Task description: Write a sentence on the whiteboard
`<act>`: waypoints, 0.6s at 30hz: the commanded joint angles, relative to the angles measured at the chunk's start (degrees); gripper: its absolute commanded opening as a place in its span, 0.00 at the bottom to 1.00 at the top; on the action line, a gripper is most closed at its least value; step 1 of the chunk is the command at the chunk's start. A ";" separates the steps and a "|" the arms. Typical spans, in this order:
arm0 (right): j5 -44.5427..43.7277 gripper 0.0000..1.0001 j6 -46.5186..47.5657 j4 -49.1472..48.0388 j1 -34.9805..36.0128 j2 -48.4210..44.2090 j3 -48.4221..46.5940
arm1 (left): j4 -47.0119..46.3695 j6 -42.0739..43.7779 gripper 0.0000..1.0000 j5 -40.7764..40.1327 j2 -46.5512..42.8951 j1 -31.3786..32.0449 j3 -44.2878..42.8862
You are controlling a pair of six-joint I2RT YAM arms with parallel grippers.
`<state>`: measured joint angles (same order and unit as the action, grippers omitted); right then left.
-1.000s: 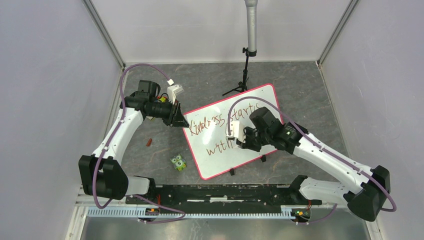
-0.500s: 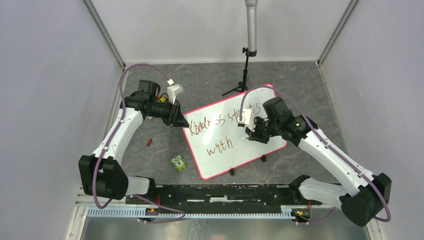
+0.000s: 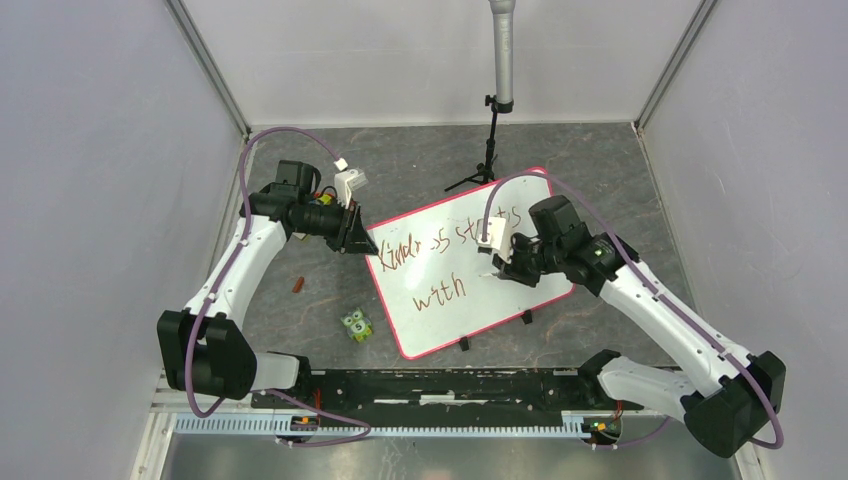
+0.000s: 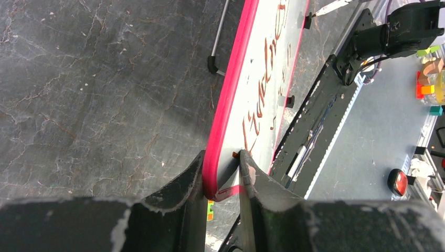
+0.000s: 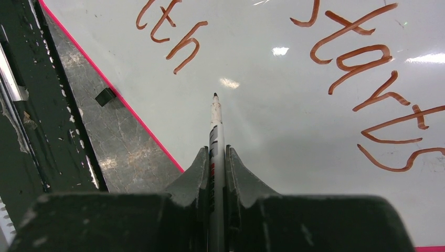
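Observation:
The whiteboard with its red-pink frame lies tilted mid-table. On it the sentence reads "Kindness starts" with "with" below, in brownish-red script. My left gripper is shut on the board's left corner; in the left wrist view the fingers pinch the red frame. My right gripper is shut on a white marker whose tip hovers at the blank board to the right of "with"; "starts" shows to the right there.
A small green owl toy sits near the board's lower left. A red cap lies on the dark table to the left. A black tripod stand with a grey pole stands behind the board. Grey walls enclose the sides.
My right gripper with the marker moved from the end of "with" a little up and right to the blank area beside it. The left arm and board have not moved.

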<state>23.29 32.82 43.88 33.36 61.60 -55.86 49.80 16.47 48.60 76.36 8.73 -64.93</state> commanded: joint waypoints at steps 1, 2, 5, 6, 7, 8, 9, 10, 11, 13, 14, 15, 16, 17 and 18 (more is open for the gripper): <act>-1.34 0.00 -0.71 -3.30 0.45 0.58 0.95 | -1.61 0.41 0.03 -2.26 0.77 0.67 0.50; -1.76 0.00 -0.72 -3.69 0.56 0.82 1.16 | -1.64 0.46 0.02 -2.28 0.76 0.72 0.50; -2.39 0.00 -0.97 -4.70 0.78 1.23 1.67 | -1.63 0.36 0.03 -2.37 0.73 0.67 0.50; -2.82 0.00 -1.14 -5.29 0.82 1.23 1.95 | -1.63 0.34 0.02 -2.37 0.80 0.67 0.50; -3.28 0.00 -1.34 -5.74 0.90 1.31 2.10 | -1.64 0.32 0.02 -2.37 0.76 0.67 0.58; -3.66 0.00 -1.43 -6.14 0.91 1.39 2.21 | -1.63 0.32 0.02 -2.37 0.79 0.68 0.58; -4.05 0.00 -1.47 -6.49 0.91 1.41 2.32 | -1.64 0.38 0.02 -2.45 0.76 0.67 0.59; -4.35 0.00 -1.59 -6.75 0.90 1.53 2.48 | -1.59 0.37 0.03 -2.40 0.75 0.68 0.59; -4.76 0.00 -1.62 -7.02 0.91 1.59 2.58 | -1.61 0.38 0.02 -2.45 0.74 0.67 0.59; -5.44 0.00 -1.71 -7.38 0.91 1.53 2.68 | -1.64 0.36 0.02 -2.52 0.80 0.68 0.59; -5.59 0.00 -1.70 -7.58 0.91 1.46 2.68 | -1.64 0.38 0.03 -2.51 0.88 0.68 0.59; -5.98 0.00 -1.85 -7.66 0.91 1.38 2.60 | -1.64 0.36 0.02 -2.46 0.87 0.67 0.59; -6.47 0.00 -2.05 -7.83 0.91 1.24 2.51 | -1.64 0.33 0.02 -2.46 0.89 0.67 0.51; -6.89 0.00 -2.19 -7.95 0.85 1.19 2.43 | -1.58 0.36 0.02 -2.46 0.93 0.68 0.50; -7.26 0.00 -2.28 -7.97 0.90 1.16 2.33 | -1.63 0.29 0.02 -2.46 0.94 0.68 0.50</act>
<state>18.96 31.42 39.46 34.13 63.05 -53.36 49.80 16.45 48.58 76.36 8.73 -64.93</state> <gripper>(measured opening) 0.159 0.310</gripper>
